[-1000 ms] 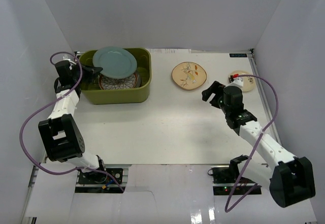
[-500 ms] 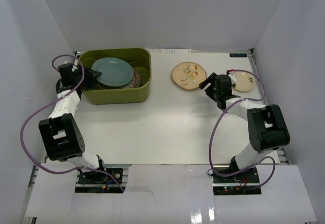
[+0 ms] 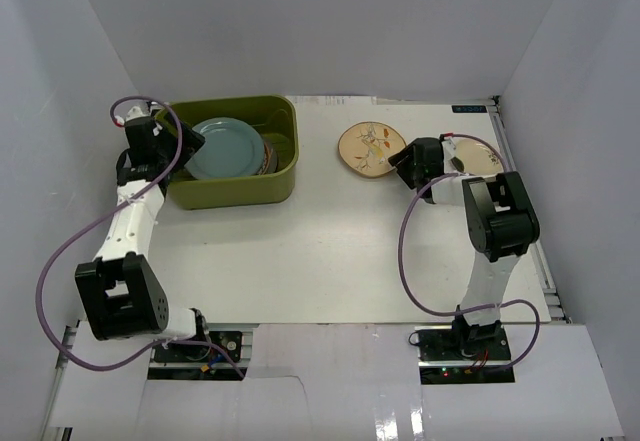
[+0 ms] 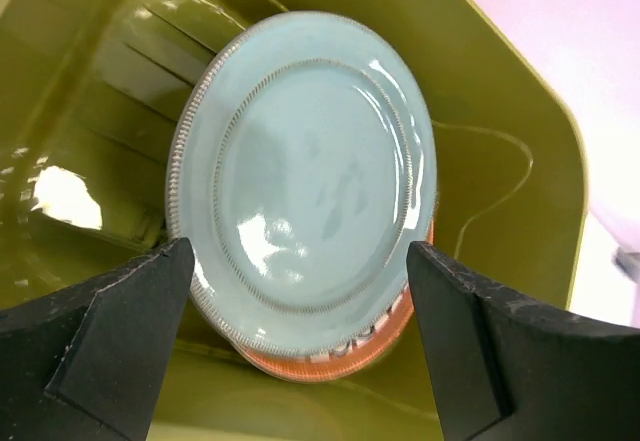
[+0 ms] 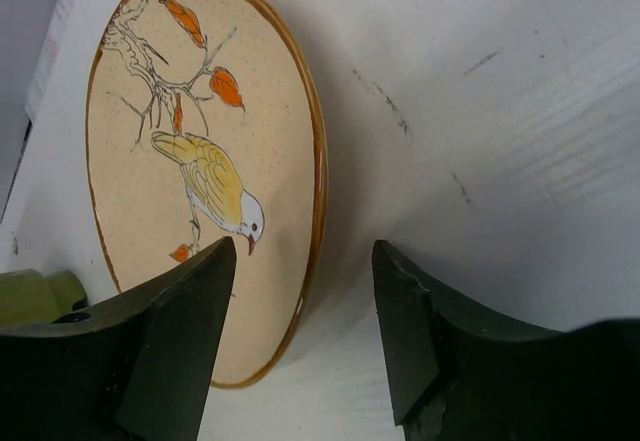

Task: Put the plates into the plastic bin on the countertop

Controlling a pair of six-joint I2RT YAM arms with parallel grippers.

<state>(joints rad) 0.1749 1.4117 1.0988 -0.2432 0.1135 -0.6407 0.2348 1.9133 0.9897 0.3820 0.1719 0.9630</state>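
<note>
Pale blue plate [image 4: 310, 161] lies face up in the plastic bin [image 3: 230, 193] at 10 o'clock on the countertop [image 3: 330, 251]. It tops a stack, with a red-rimmed plate [image 4: 390, 331] directly beneath. The left gripper [image 3: 190, 142] is spread wide over it and holds nothing.

Tan plate [image 5: 190, 161], bird motif, lies flat at 1 o'clock. The right gripper [image 5: 302, 251] has its jaws apart astride the near rim, not clamped.

Risks:
- Rim is thin and flat on the surface. If a finger fails to get under, closing may shove the plate toward 9 o'clock instead of gripping.
- An edge-only hold may let the plate tilt or slip once lifted.
- Left fingers could clip the blue plate or the bin wall on exit, unsettling the stack.
- Purple cable [image 3: 405, 261] may drag the small cream plate [image 3: 487, 163] at 2 o'clock.

Not visible:
- No. of plates under the blue one.
- Finger-to-rim contact on the tan plate can't be confirmed.
- Cream plate partly covered by the right arm [image 3: 495, 216].
</note>
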